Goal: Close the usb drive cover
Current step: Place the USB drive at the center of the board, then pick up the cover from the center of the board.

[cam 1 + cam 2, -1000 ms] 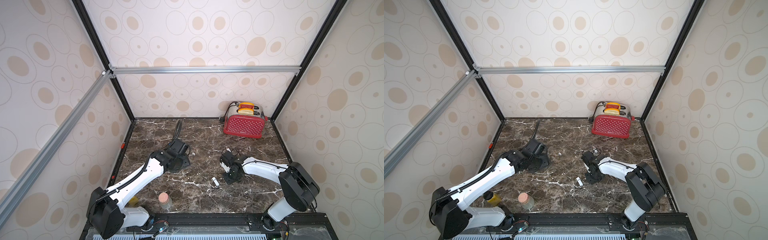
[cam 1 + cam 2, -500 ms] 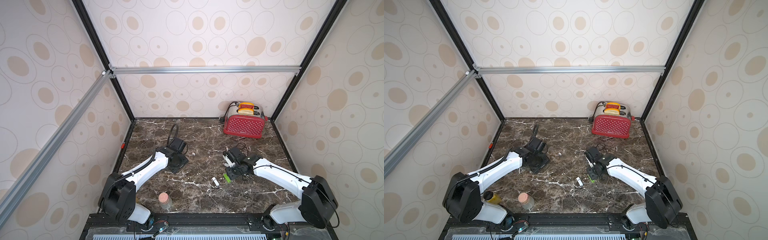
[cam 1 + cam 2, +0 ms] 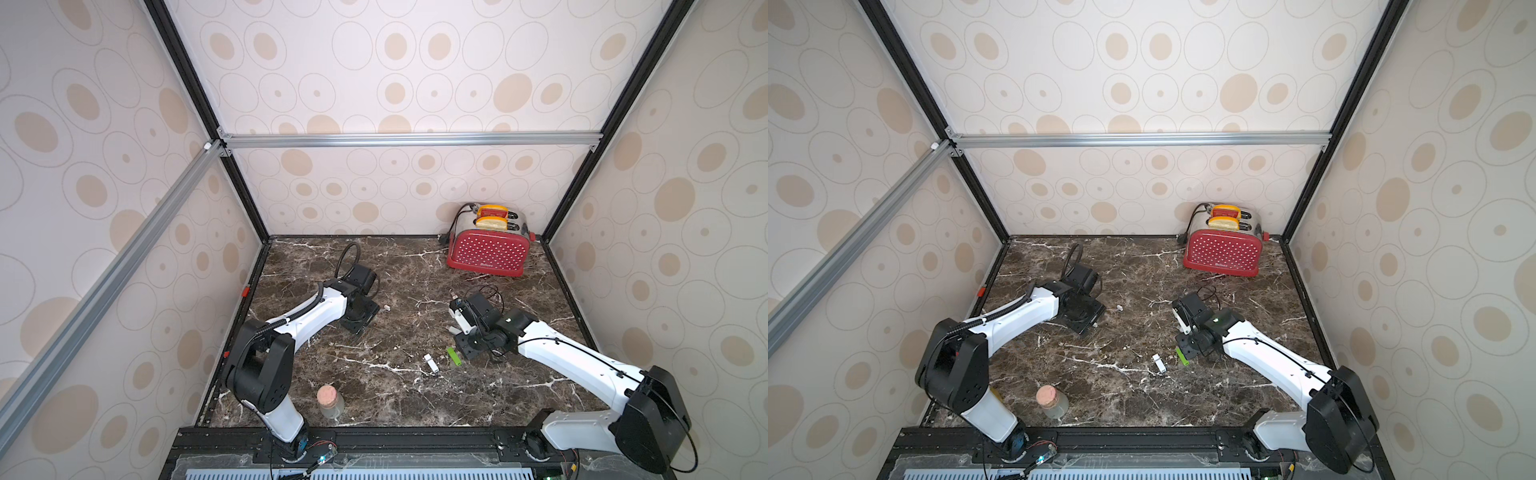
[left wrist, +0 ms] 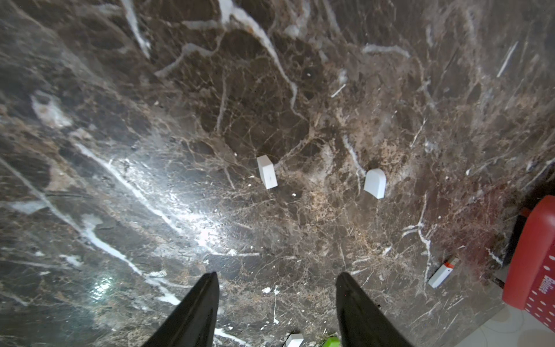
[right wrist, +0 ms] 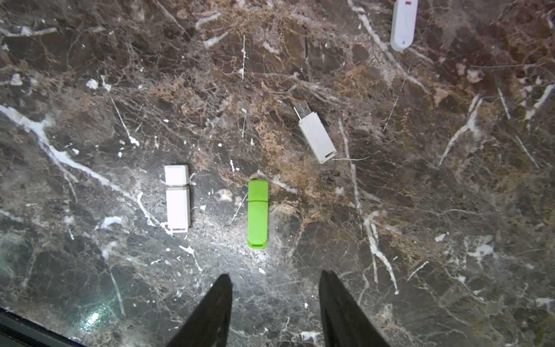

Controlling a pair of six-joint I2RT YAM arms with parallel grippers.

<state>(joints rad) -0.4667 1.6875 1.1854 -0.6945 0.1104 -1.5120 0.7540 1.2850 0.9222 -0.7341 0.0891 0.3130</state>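
In the right wrist view a green usb drive (image 5: 257, 213) lies flat on the marble with its cover on. Beside it lies a white capped drive (image 5: 177, 198). Further off is a white drive (image 5: 316, 135) with its metal plug bare. My right gripper (image 5: 274, 278) hangs open above the table just short of the green drive, holding nothing. Both top views show the green drive (image 3: 454, 356) and the white one (image 3: 431, 363) in front of the right gripper (image 3: 469, 347). My left gripper (image 4: 276, 276) is open and empty, with two loose white covers (image 4: 267, 171) (image 4: 374, 183) ahead of it.
A red toaster (image 3: 488, 247) stands at the back right. A corked glass jar (image 3: 330, 401) sits near the front edge. Another white drive with a red end (image 5: 404, 24) lies further back. A small white cover (image 3: 386, 308) lies right of the left gripper (image 3: 360, 320).
My right gripper has opened and drawn back off the green drive, which now lies with its cover on on the table. The left arm's base has swung while its gripper stays near the same spot.
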